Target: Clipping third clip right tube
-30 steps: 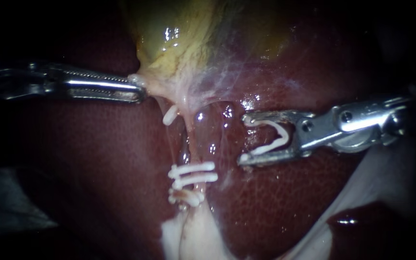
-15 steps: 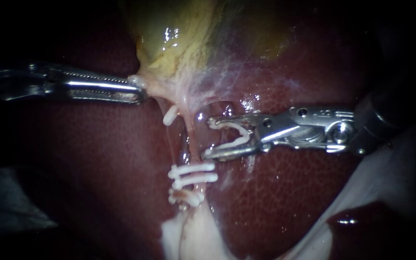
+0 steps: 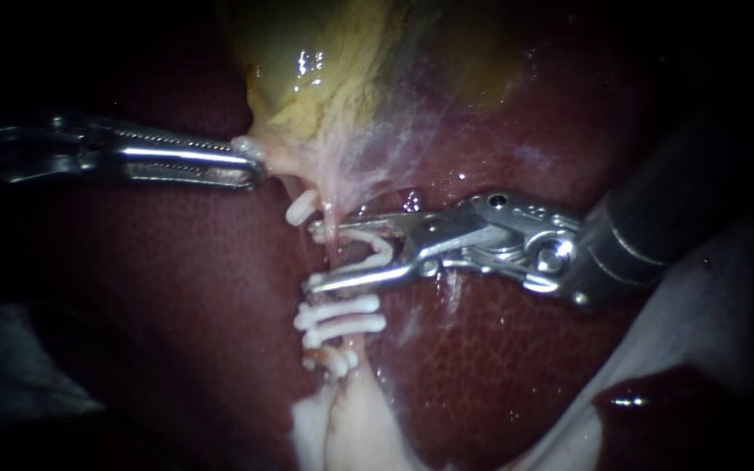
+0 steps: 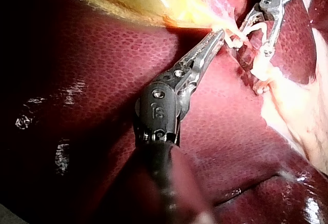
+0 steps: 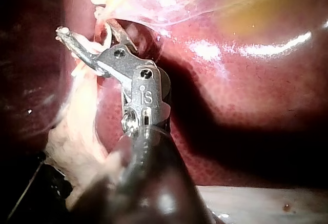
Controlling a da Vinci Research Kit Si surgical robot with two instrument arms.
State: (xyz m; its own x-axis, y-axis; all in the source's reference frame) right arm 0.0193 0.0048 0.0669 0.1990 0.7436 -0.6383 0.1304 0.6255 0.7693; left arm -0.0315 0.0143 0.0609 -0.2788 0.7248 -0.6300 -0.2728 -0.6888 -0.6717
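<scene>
**New clip astride the right tube, not yet squeezed**

The liver (image 3: 499, 366) lies under everything, with the gallbladder (image 3: 325, 78) at its upper edge. The left instrument (image 3: 255, 161) has its jaws closed on the gallbladder's pale lower end, which puts the strands below under tension. The right instrument (image 3: 314, 257) has its jaws wide apart. They carry the new clip (image 3: 379, 251), open in a V, seated against both jaws. The jaws straddle the right tube (image 3: 339, 262), one on each side of it.

Judging from this, the step in hand is placement: the clip is around the tube but not closed. The next move calls for keeping the jaws square across the tube. Both tips must be past its far side before a firm squeeze. In the right wrist view one tip seems to poke beyond the tube, but I cannot tell about the other.

Room is tight. The set clips (image 3: 342, 307) sit just beside the lower jaw. A small clip (image 3: 300, 209) on the thinner strand lies near the upper tip. Filmy tissue around the tube could get caught in the bite.
</scene>
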